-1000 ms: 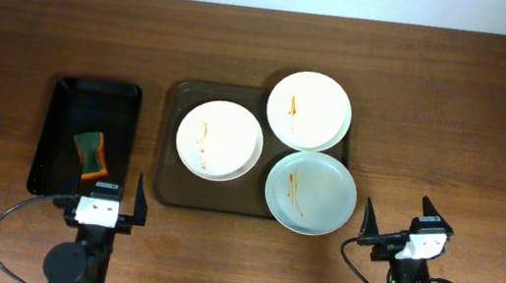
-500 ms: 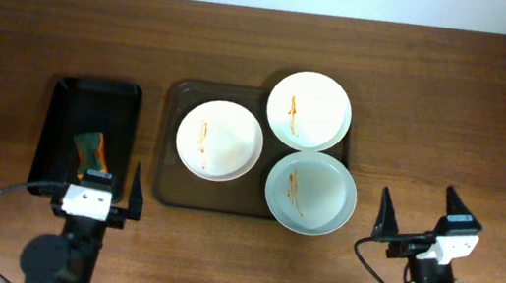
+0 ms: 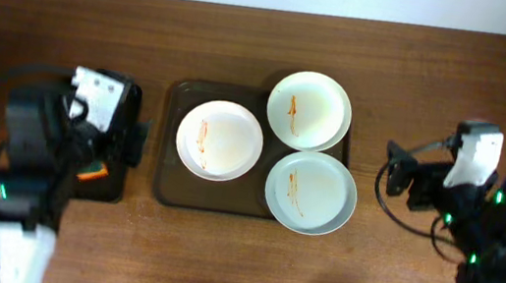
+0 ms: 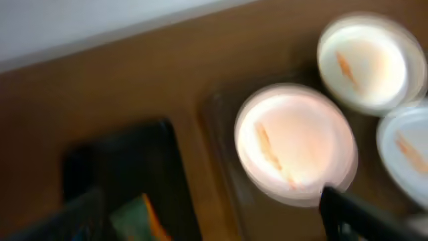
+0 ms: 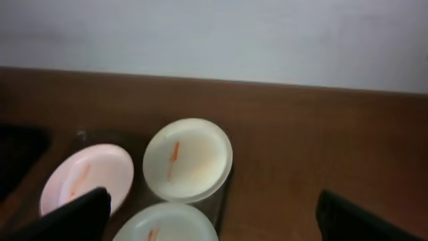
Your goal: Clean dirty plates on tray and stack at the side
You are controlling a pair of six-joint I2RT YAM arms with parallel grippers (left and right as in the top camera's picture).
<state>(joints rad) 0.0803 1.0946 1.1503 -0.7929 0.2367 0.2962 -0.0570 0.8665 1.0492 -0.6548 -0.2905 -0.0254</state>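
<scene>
Plates: you had three sauce-streaked plates (image 3: 219, 140) on the brown tray (image 3: 166, 181), two overhanging its right side | Left hand (image 4: 212, 195): fingers spread wide, holding nothing, by the black tray (image 3: 112, 189) | Right hand (image 5: 214, 194): fingers spread wide, holding nothing, above the counter (image 3: 440, 79) right of the tray.

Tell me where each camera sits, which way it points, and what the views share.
Overhead: above the table, looking straight down at the tray, plates, left arm and right arm.
Left wrist: on the left arm, blurred, angled down at the plates; left pincer open.
Right wrist: on the right arm, facing the wall across the plates; right pincer open.
Shared: all show three streaked plates.
</scene>
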